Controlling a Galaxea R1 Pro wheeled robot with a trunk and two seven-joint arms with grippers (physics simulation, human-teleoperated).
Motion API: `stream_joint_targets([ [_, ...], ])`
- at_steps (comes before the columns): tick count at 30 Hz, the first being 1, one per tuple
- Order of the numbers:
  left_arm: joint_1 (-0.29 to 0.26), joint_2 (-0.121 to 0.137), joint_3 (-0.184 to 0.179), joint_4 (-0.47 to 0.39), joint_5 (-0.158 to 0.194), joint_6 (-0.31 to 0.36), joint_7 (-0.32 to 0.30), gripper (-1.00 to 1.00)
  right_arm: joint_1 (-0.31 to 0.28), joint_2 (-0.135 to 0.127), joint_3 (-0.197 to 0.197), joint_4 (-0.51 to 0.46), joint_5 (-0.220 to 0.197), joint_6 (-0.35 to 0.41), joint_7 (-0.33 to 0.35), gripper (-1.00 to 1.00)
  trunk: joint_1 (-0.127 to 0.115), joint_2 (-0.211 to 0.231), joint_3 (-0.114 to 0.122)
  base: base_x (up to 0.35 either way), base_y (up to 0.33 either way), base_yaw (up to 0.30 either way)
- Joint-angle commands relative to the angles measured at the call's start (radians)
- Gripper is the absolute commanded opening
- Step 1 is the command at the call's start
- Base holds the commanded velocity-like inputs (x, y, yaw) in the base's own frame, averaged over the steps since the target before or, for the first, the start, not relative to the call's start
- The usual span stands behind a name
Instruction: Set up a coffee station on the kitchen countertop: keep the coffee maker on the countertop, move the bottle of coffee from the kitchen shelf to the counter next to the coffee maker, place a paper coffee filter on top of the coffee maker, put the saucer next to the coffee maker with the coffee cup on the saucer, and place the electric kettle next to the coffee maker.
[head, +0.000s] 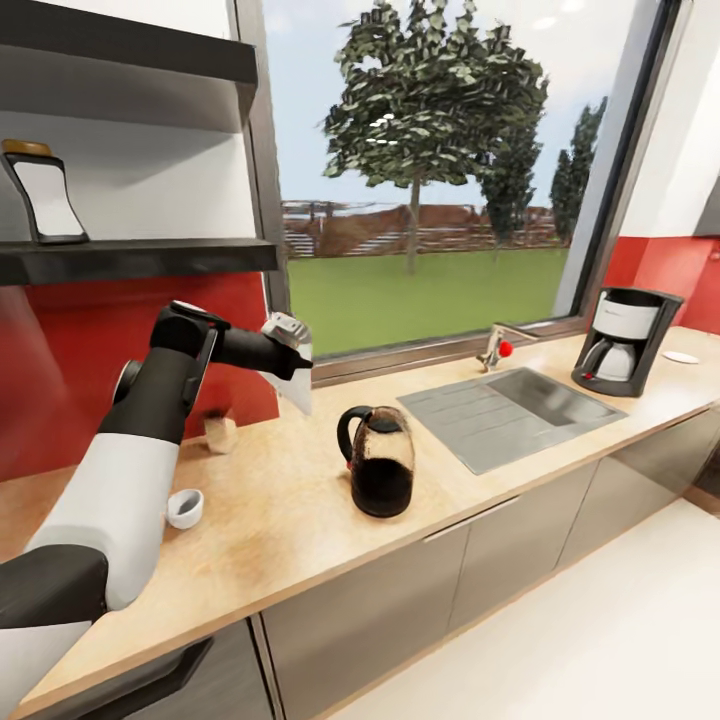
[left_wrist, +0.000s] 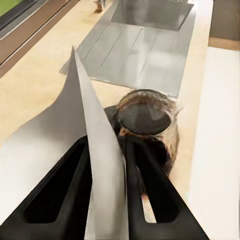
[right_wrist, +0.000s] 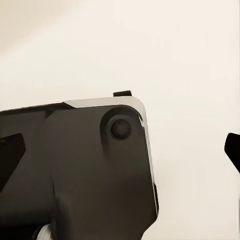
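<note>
The paper coffee filter (head: 293, 385) is pinched between the fingers of the left gripper (head: 285, 362), up above the kitchen countertop (head: 290, 500). The left arm is bent and reaches forward. The electric kettle (head: 379, 460) stands on the countertop at about 4 o'clock from the gripper. The coffee maker (head: 626, 340) stands well apart, at 3 o'clock. The right gripper is open.

I can't read any text from here. The coffee maker (head: 625, 340) at the far right of the worktop (head: 290, 500) carries a small grey mark on its white housing, too blurred to make out. The bottle of coffee (head: 42, 195) on the shelf (head: 140, 258) shows a blank white label.
</note>
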Motion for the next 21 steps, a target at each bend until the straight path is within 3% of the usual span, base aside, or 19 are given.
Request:
stream_joint_targets([
  [1,-0.001,0.000,-0.001,-0.001,-0.011,0.005,-0.010,-1.00,0.000,0.001,-0.003,-0.001,-0.002,-0.002,0.000,1.00,0.001,-0.002,-0.002,0.097,-0.255,-0.263],
  [9,-0.001,0.003,0.002,-0.008,-0.011,0.004,-0.010,-1.00,0.000,0.001,-0.003,-0.001,-0.002,-0.002,0.000,1.00,0.001,-0.002,-0.002,0.152,-0.257,-0.263],
  [14,-0.001,0.002,0.025,-0.009,-0.011,0.002,-0.010,-1.00,0.000,0.001,-0.003,-0.001,-0.002,-0.002,0.000,1.00,0.001,-0.002,-0.002,0.176,-0.244,-0.263],
  [21,-0.003,0.001,0.029,-0.009,-0.011,0.003,-0.010,-1.00,0.000,0.001,-0.003,-0.001,-0.002,-0.002,0.000,1.00,0.001,-0.002,-0.002,0.030,-0.267,-0.263],
])
